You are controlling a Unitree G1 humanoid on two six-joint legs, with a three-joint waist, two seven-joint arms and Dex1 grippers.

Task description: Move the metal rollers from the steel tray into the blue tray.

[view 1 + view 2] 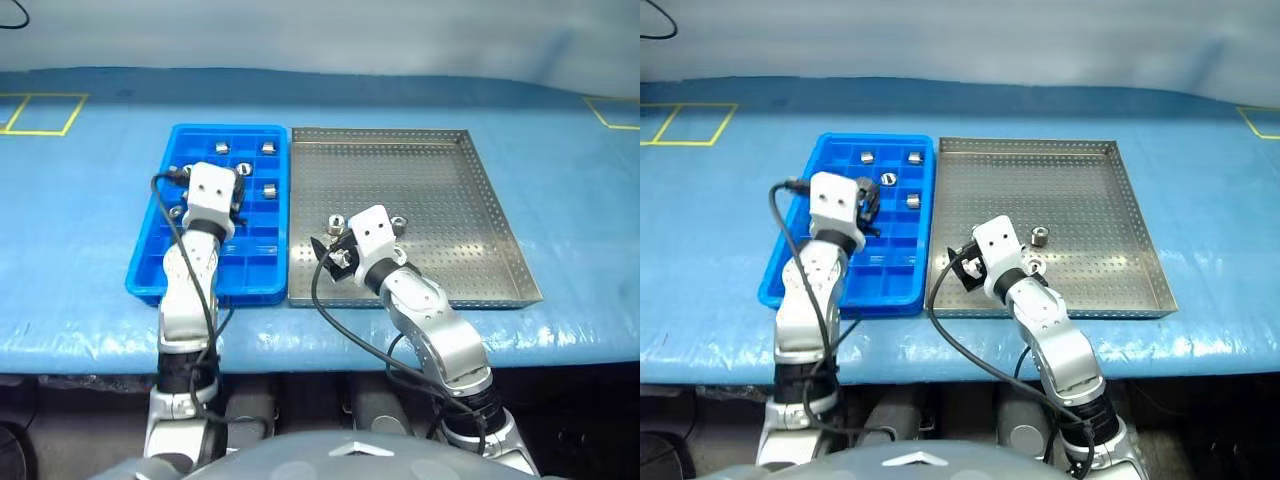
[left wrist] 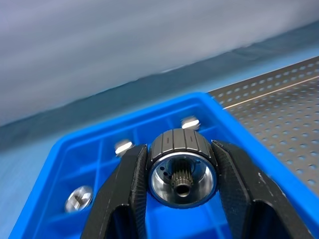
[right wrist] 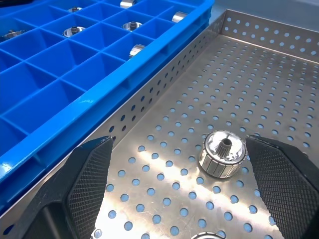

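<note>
My left gripper (image 2: 182, 172) hangs over the blue tray (image 1: 150, 268), shut on a metal roller (image 2: 182, 168) whose dark centre hole faces the wrist camera. Several more rollers lie in the tray's far compartments (image 1: 268, 148) (image 1: 244, 170). To the right stands the steel tray (image 1: 480, 200) with its perforated floor. My right gripper (image 3: 178, 144) hovers low over that tray's near left part, open, with a loose roller (image 3: 223, 153) lying on the floor between its fingers, closer to one of them. Another roller (image 1: 1039, 237) rests just beyond the right hand.
Both trays sit side by side, touching, on a blue plastic-covered table (image 1: 80, 220). Yellow tape marks (image 1: 40, 112) lie at the far left and far right. The steel tray's raised rim (image 3: 149, 94) runs along the blue tray's wall beside the right gripper.
</note>
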